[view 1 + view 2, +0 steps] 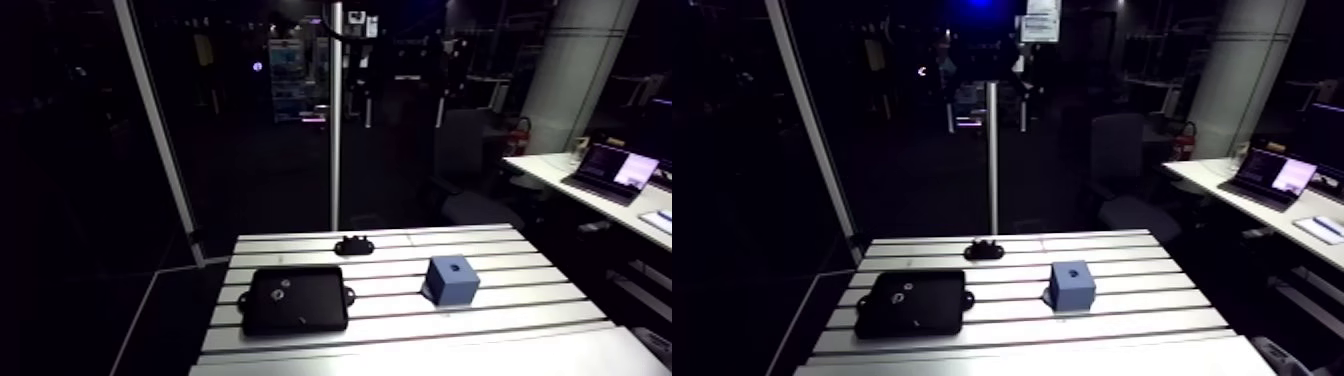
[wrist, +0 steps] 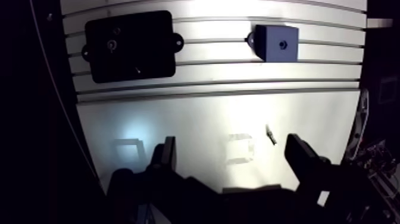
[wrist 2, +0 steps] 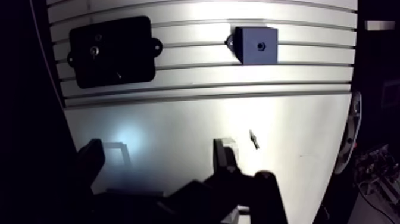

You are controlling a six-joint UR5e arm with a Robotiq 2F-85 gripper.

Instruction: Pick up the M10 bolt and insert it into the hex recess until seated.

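Observation:
A black tray [image 2: 149,30] lies on the slotted table [image 2: 214,89]. In it sits a small round bright-ended piece [image 2: 111,43] that looks like the bolt seen end-on, with a thin light sliver [image 2: 138,70] near it. Well beside the tray stands a blue block [image 2: 277,42] with a dark hex recess [image 2: 283,43] in its top face. In the wrist view my gripper [image 2: 232,146] hangs high over the smooth front part of the table, far from both. It is open, with nothing between its fingers [image 2: 168,149]. The arm view shows the gripper at the top.
A small black bracket [image 1: 354,244] sits at the table's far edge behind the tray [image 1: 295,300] and the block [image 1: 451,280]. A short dark sliver [image 2: 271,134] lies on the smooth plate near my gripper. A metal post [image 1: 336,120] rises behind the table.

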